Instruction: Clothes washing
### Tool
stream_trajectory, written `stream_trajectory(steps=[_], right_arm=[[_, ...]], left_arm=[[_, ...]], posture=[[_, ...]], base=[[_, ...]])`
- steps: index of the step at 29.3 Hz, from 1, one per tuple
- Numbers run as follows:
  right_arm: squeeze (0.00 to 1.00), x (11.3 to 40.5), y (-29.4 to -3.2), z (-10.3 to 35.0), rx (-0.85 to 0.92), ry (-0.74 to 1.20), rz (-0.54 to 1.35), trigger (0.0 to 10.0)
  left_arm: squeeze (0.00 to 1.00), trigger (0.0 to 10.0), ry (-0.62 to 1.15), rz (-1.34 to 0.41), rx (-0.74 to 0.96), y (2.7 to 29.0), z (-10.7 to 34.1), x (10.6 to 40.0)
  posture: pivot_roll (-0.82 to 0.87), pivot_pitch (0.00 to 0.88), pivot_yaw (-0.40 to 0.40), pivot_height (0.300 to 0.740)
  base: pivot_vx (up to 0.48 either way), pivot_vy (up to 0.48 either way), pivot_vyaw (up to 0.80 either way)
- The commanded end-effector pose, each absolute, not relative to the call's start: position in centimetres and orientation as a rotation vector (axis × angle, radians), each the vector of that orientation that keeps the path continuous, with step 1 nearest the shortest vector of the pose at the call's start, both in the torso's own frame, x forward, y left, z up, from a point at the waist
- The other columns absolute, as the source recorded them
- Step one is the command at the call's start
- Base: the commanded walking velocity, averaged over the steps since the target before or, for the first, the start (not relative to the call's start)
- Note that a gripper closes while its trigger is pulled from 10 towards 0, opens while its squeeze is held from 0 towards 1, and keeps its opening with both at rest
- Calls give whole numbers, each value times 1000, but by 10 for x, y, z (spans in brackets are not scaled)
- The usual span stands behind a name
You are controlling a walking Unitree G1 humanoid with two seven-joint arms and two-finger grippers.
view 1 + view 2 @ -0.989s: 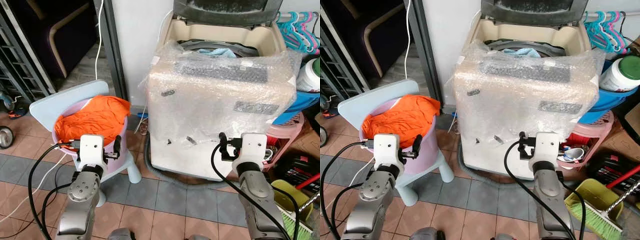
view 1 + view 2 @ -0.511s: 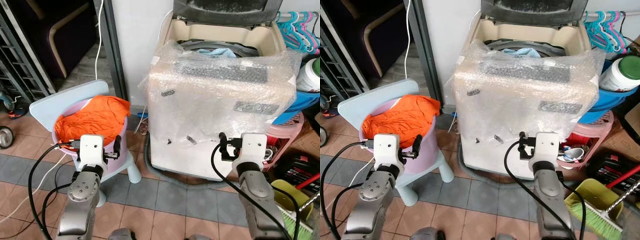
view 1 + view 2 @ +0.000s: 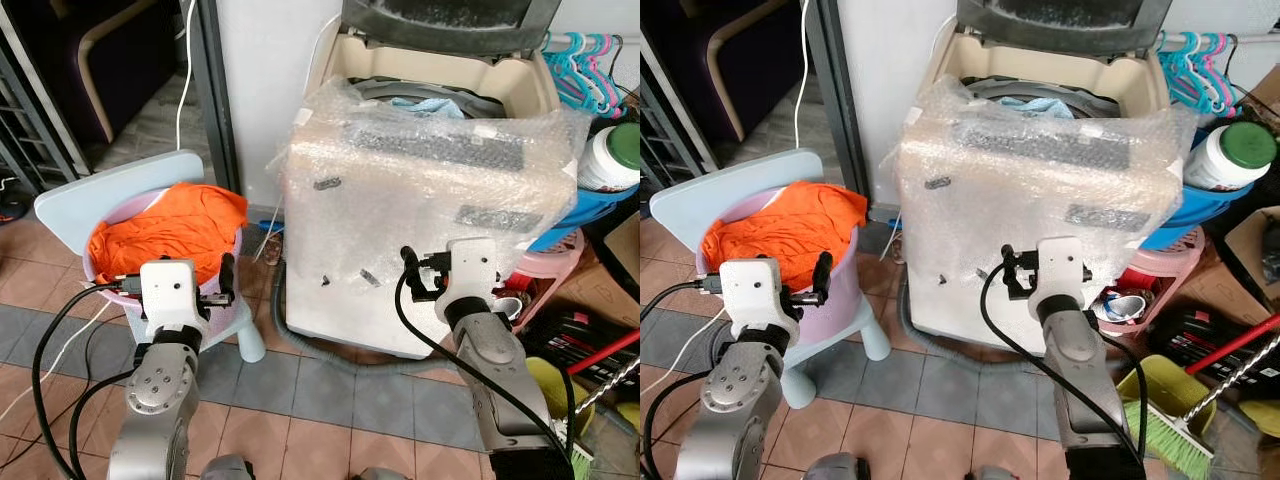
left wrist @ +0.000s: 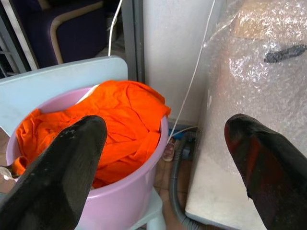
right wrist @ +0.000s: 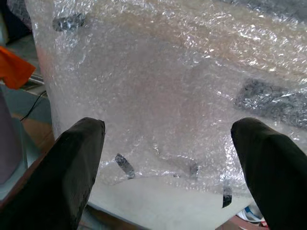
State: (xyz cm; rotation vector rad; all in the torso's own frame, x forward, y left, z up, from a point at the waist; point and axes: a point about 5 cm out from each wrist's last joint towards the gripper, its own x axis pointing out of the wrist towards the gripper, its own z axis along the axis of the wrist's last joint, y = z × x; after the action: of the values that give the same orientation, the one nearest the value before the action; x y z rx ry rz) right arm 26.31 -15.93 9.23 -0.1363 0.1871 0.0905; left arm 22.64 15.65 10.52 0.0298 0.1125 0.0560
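Facing the open washing machine [image 3: 430, 190] at twelve o'clock, both grippers spread empty; orange clothes [image 3: 165, 235] wait in the pink tub [image 4: 120, 201] at ten o'clock, unloaded

orange clothes [image 3: 168, 235] | heaped in lilac tub [image 3: 222, 283] | washing machine [image 3: 425, 215] bubble-wrapped, lid open

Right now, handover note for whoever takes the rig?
Left claw: open, empty, aimed at the orange clothes in the pink tub on the pale blue chair.
Right claw: open, empty, facing the bubble-wrapped washing machine.
Done: lid up, some blue cloth in the drum.
Left: grab the orange clothes, load them into the drum.
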Motion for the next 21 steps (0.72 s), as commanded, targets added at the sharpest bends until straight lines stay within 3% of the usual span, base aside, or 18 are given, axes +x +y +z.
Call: stream_trajectory(steps=[1,7,17,21], right_arm=[[0,259,-147,92,-116,178,145,10000],[0,261,-135,93,-65,163,151,10000],[0,272,-144,92,-13,173,82,10000],[0,279,-144,95,40,148,45,10000]], left_arm=[[0,10000,134,68,40,156,104,225],[0,10000,165,44,80,153,102,225],[0,10000,196,31,93,150,98,228],[0,10000,184,-15,113,151,102,236]], posture=[[27,35,-44,740],[39,25,-38,740],[44,13,-27,740],[43,15,23,740]], base=[[0,0,800],[0,0,800],[0,0,800],[0,0,800]])
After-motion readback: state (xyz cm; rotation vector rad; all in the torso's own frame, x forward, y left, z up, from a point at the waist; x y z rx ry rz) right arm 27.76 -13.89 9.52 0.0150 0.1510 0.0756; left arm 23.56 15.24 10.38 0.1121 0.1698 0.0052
